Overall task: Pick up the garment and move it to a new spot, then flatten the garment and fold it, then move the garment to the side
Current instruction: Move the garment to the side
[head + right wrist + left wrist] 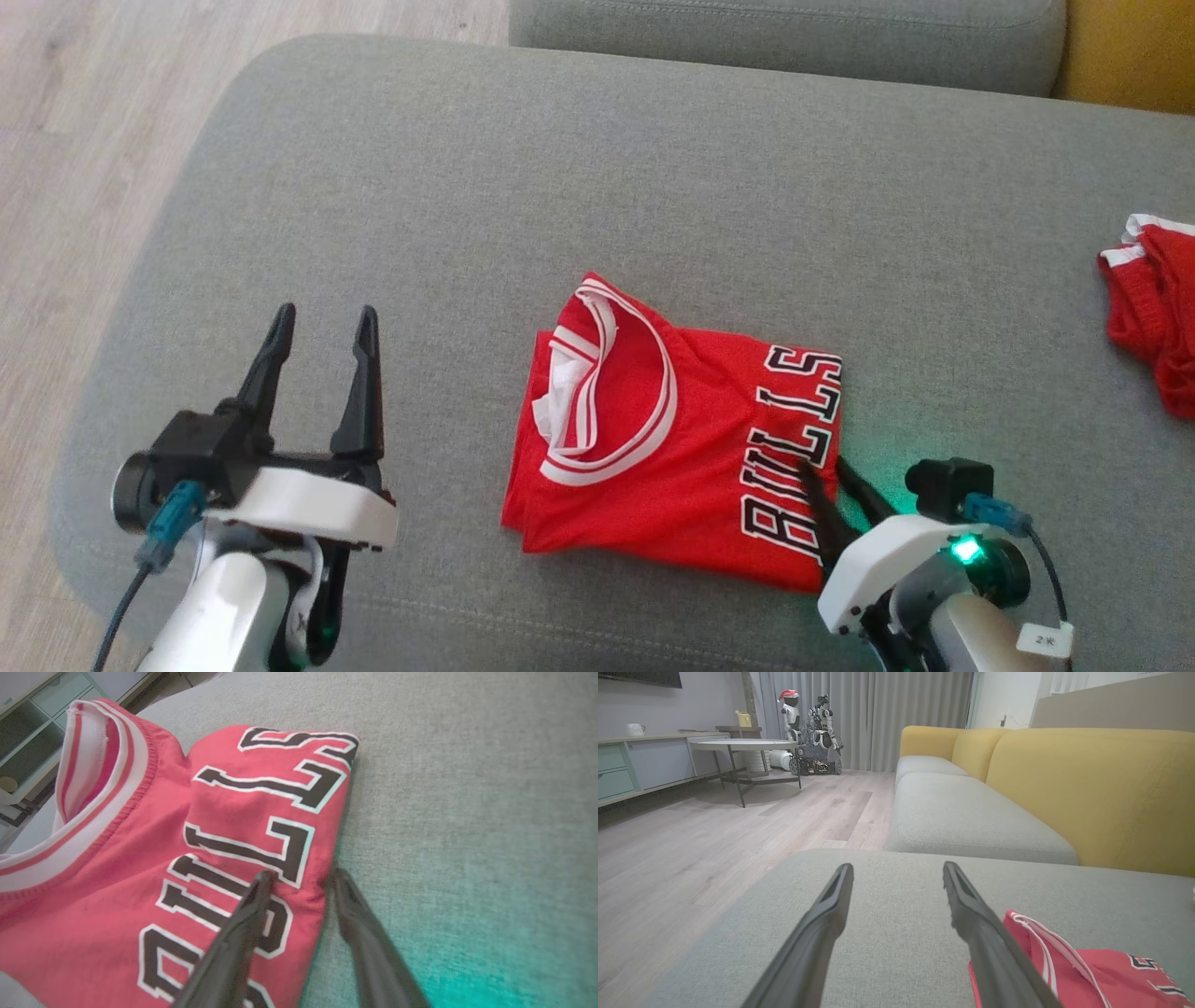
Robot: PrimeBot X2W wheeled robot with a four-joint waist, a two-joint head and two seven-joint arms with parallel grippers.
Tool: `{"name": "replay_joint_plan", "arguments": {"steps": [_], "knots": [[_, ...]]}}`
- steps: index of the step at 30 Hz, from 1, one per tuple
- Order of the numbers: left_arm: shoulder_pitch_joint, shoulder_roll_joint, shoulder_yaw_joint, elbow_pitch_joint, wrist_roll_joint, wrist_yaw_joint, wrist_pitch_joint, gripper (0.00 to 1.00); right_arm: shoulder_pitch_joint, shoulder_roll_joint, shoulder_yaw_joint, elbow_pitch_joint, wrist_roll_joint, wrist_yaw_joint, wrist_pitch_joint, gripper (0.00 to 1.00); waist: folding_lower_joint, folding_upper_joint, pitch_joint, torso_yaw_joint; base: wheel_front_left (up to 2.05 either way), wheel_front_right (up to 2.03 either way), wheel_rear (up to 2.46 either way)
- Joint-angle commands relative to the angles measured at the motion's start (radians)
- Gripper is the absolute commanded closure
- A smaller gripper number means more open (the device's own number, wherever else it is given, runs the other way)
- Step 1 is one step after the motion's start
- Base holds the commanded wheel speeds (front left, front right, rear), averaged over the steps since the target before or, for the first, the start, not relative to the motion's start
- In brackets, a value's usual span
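Risks catching one layer and undoing the fold: right fingers (pixel 228 952) parted astride the edge of the Bulls jersey (pixel 653 448), left fingers (pixel 362 392) spread.

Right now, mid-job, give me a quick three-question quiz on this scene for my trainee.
1. True or false: the left gripper is shut on the jersey.
2. Where does the right gripper meet the jersey? A) collar B) lettered edge C) underneath, lifting it
3. In the head view, what lies near the right edge of the grey cushion?
Key: 1 false, it is open over bare cushion. 2 B. 3 a second red garment.
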Motion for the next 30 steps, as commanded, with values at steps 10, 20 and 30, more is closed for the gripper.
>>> {"name": "replay_joint_plan", "arguments": {"steps": [10, 20, 30], "knots": [[-0.021, -0.053, 0.132, -0.078, 0.087, -0.047, -0.012, 0.0, -0.053, -0.022, -0.046, -0.024, -0.078, -0.001, -0.044, 1.0, 0.0, 0.0, -0.01, -0.02, 0.0, 0.0, 0.0], [0.004, -0.098, 0.185, -0.095, 0.132, -0.085, -0.012, 0.0, -0.099, -0.157, -0.15, -0.156, -0.129, -0.001, 0.009, 1.0, 0.0, 0.0, 0.003, -0.097, 0.0, 0.0, 0.0], [-0.068, -0.127, 0.203, -0.1, 0.171, -0.154, -0.012, 0.0, -0.4, -0.328, -0.289, -0.099, -0.123, -0.001, 0.032, 1.0, 0.0, 0.0, 0.139, -0.172, 0.0, 0.0, 0.0]]}}
